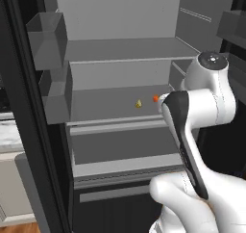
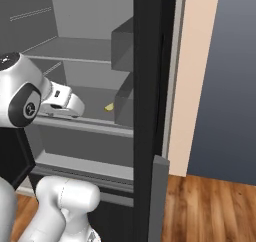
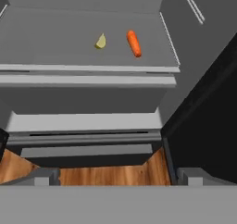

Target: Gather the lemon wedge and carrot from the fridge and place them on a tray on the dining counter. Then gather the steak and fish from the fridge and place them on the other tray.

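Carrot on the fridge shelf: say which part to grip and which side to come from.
Grip the carrot across its middle, where it looks thickest. It lies flat on the fridge shelf with its length running front to back, apart from the lemon wedge beside it. Probably come from above and in front through the open doorway, with the open tool spanning its short width.

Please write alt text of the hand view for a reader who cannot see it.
Seen from above, a yellow lemon wedge and an orange carrot lie side by side, apart, on a grey shelf of the open fridge. The open pincer hangs well short of them, over wooden floor.
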